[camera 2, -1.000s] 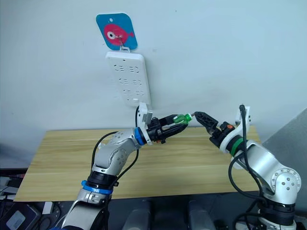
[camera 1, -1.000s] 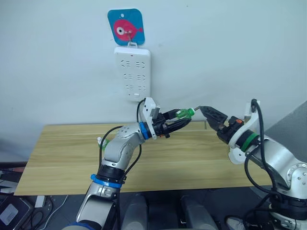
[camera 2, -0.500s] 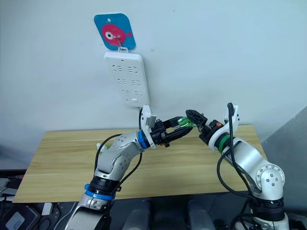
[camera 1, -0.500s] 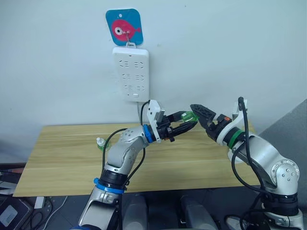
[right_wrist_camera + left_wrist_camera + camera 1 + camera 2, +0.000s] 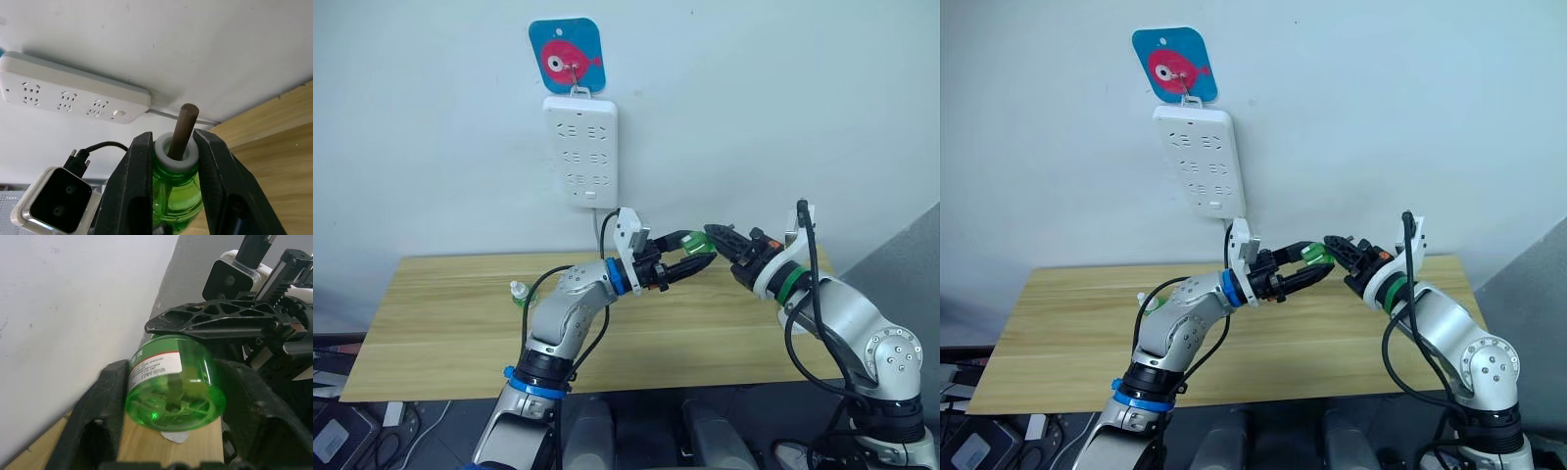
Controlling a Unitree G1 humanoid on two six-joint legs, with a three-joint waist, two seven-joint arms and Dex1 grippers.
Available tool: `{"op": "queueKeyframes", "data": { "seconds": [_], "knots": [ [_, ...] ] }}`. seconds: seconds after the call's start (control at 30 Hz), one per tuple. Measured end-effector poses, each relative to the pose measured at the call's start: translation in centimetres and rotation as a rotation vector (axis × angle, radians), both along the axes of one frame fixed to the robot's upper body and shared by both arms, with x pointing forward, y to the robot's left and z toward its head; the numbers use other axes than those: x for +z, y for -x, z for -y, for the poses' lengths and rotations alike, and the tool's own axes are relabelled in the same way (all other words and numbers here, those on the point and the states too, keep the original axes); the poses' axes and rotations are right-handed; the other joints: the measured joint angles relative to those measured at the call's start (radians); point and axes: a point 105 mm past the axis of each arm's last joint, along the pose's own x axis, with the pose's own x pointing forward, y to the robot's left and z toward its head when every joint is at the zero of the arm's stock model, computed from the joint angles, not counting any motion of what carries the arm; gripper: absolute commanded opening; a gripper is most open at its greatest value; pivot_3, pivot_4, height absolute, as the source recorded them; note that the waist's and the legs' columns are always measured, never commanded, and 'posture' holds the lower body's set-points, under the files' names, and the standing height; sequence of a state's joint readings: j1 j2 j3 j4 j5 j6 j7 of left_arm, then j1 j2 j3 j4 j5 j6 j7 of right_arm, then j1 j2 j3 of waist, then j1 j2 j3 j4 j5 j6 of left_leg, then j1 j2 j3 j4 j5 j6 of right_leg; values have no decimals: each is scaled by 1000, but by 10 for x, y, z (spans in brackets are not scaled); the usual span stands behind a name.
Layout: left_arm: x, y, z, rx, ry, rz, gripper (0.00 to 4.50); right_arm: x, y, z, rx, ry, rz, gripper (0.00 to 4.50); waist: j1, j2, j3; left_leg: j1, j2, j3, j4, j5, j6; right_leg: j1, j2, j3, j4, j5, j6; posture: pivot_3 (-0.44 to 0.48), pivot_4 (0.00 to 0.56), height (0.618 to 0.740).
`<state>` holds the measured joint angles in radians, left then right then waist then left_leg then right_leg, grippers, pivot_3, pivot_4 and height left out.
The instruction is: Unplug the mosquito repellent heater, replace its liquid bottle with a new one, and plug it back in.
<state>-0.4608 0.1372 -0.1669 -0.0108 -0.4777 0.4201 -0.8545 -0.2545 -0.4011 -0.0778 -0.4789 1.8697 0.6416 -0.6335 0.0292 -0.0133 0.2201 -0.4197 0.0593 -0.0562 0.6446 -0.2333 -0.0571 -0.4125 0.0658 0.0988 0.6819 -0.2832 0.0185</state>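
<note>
Green translucent plastic liquid bottle [image 5: 172, 384], below the white wall power strip [image 5: 580, 151]: left gripper [image 5: 166, 431] grasps its body; right gripper [image 5: 174, 161] clamps its white neck; brown wick [image 5: 182, 128] visible in right wrist view

Plain pale wall [image 5: 783, 108] behind. Blue hanger plaque with pink fish [image 5: 567, 57] at 12 o'clock, white multi-socket power strip [image 5: 580, 150] hanging just below it. Light wooden table [image 5: 440, 323] against wall. Grey panel [image 5: 906, 264] at 3 o'clock. Cables and clutter [image 5: 342, 411] on floor at 8 o'clock.
</note>
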Motion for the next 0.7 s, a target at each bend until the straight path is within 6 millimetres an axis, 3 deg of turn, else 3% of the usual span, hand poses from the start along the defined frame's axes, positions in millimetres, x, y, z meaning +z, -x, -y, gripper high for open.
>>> {"op": "queueKeyframes", "data": {
  "seconds": [0.1, 0.2, 0.3, 0.47, 0.7],
  "knots": [
    [-2, 0, -3, -15, -43, 16, 4500, -4, 0, 5, -12, 30, 8, 862, 1, 0, 0, 0, 0, 0, 0, 0, 0, 0, 0, 0, 0, 0, 0, 200, 197, 740],
    [-2, -1, -14, -39, -140, 79, 4500, -18, -3, 23, -58, 205, 55, 862, 2, 0, 0, 1, 0, 0, 0, 0, 0, 0, 0, 0, 0, 0, 0, 210, 199, 740],
    [-8, 3, -27, -77, -260, 141, 4500, -39, -9, 43, -102, 491, 143, 862, 4, 0, 0, 1, 0, 1, -1, 0, 0, 0, 0, 0, 0, 0, 0, 216, 203, 740],
    [-25, 13, -29, -129, -360, 174, 4500, -82, -26, 65, -168, 944, 314, 862, 9, 0, 0, 2, 0, 2, -1, 0, 0, 0, 0, 1, 0, 0, -1, 229, 197, 740],
    [-32, 16, -24, -106, -374, 220, 4500, -113, -43, 74, -278, 1162, 472, 862, 25, 0, 0, 2, 0, 3, 0, 0, 0, 0, 0, 1, 1, 0, -1, 229, 196, 740]
  ]
}}
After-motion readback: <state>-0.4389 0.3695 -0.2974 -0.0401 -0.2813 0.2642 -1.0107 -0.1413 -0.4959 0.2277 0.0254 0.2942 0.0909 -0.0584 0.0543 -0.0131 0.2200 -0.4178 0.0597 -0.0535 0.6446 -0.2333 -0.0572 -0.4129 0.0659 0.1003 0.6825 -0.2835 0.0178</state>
